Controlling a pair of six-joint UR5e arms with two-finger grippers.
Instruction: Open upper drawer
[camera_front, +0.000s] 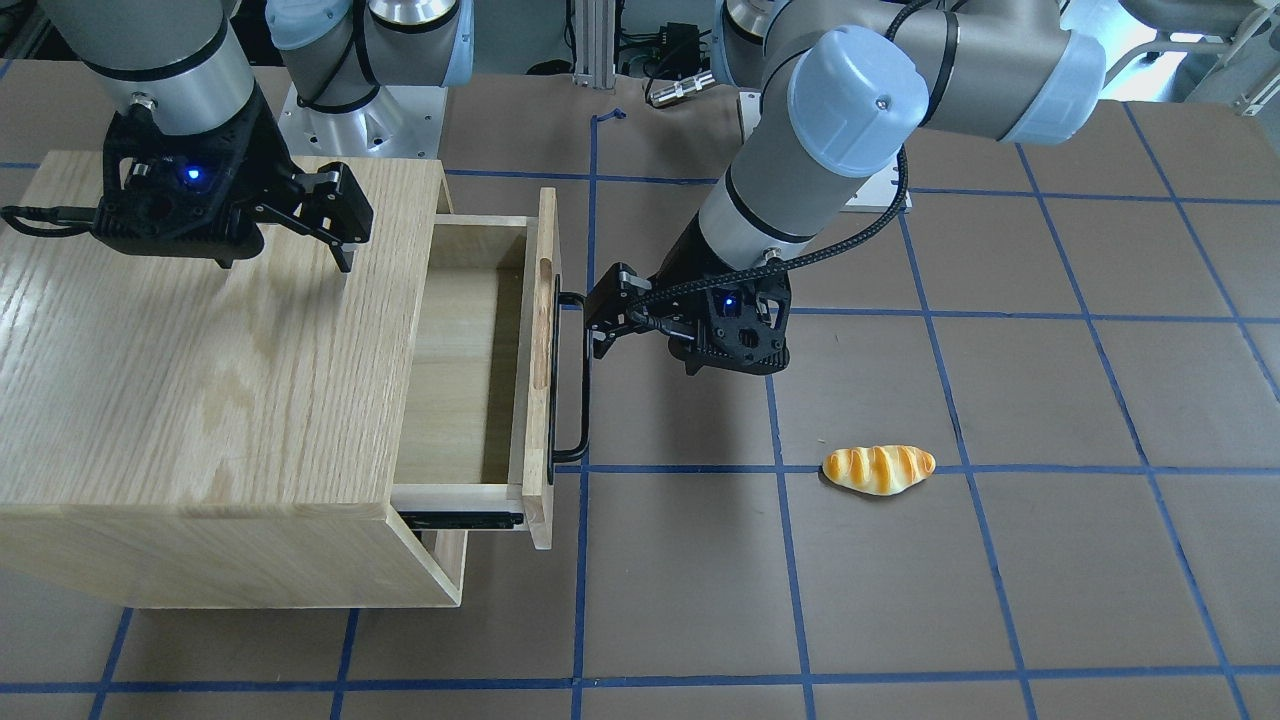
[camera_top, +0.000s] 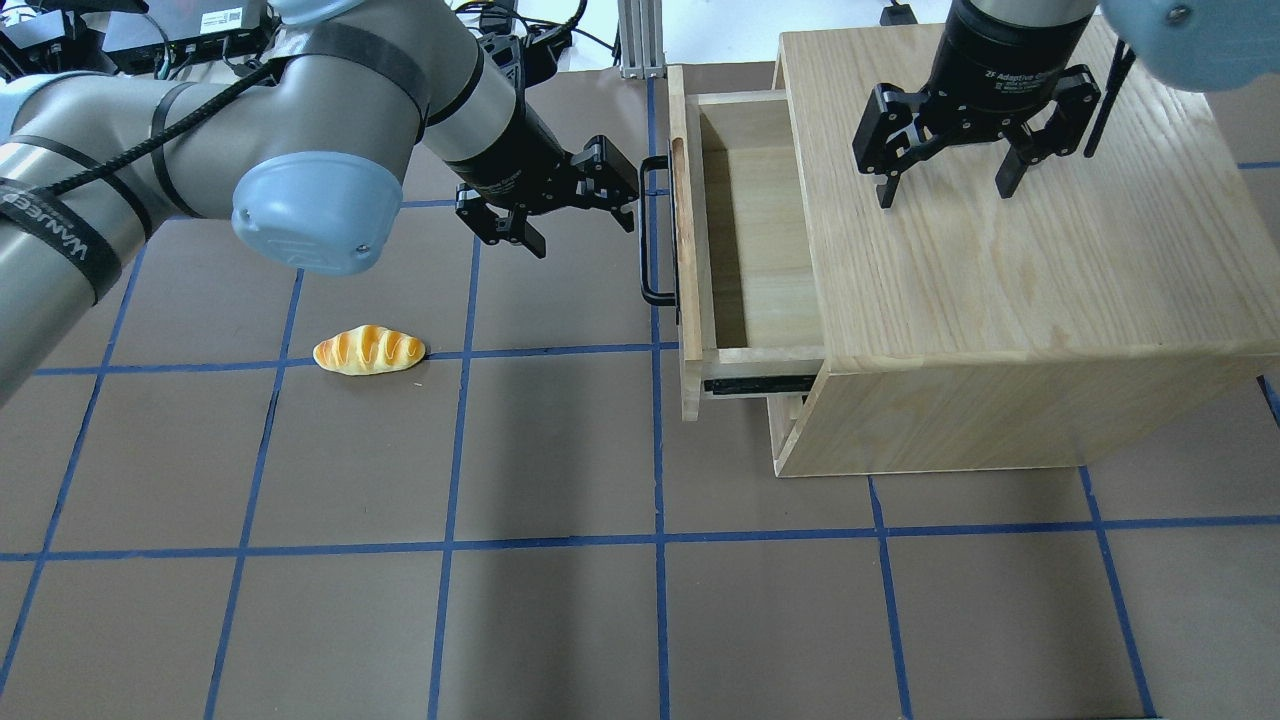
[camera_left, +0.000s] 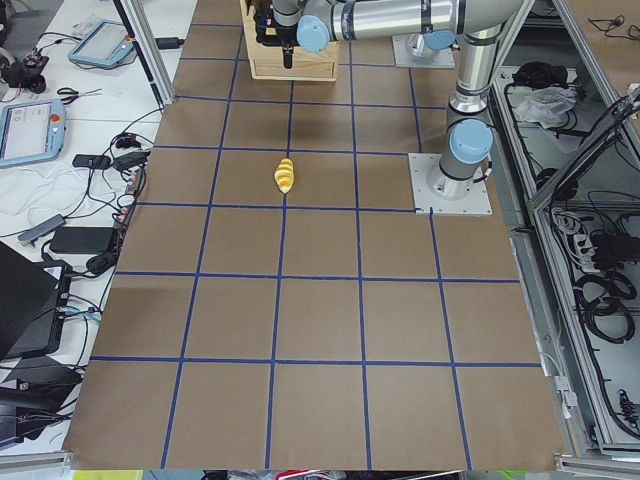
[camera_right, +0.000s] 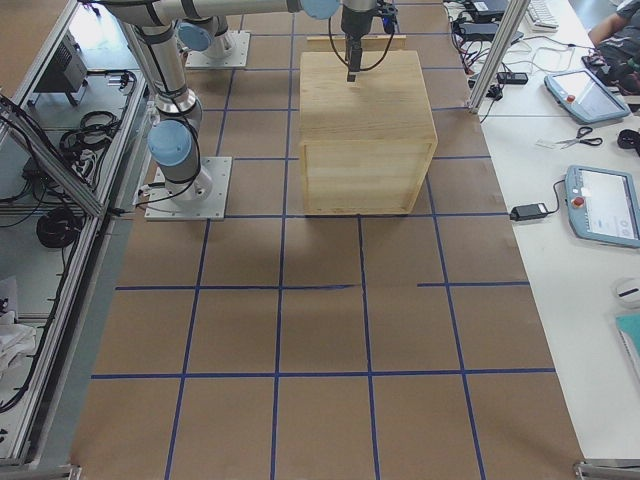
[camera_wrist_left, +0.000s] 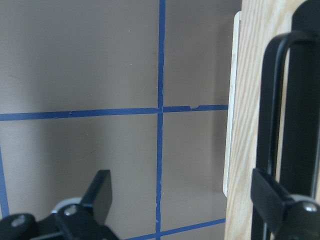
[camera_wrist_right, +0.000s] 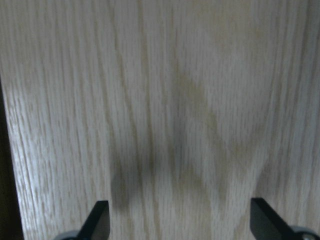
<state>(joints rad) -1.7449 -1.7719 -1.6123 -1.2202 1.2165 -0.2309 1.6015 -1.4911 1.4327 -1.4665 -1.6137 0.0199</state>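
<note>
The upper drawer (camera_front: 460, 350) stands pulled partway out of the oak cabinet (camera_front: 200, 380), its pale inside empty. It also shows in the overhead view (camera_top: 760, 240). Its black bar handle (camera_front: 583, 400) runs along the front panel (camera_front: 543, 350). My left gripper (camera_front: 597, 325) is open right at the handle's robot-side end. In the left wrist view (camera_wrist_left: 185, 200) one finger (camera_wrist_left: 270, 195) lies against the handle (camera_wrist_left: 272, 100), and the other hangs over the table. My right gripper (camera_top: 945, 190) is open and empty just above the cabinet top (camera_wrist_right: 175, 100).
A toy bread roll (camera_top: 368, 350) lies on the brown table, on a blue tape line, to the robot's left of the drawer. It also shows in the front view (camera_front: 878, 469). The cabinet sits on the robot's right half of the table.
</note>
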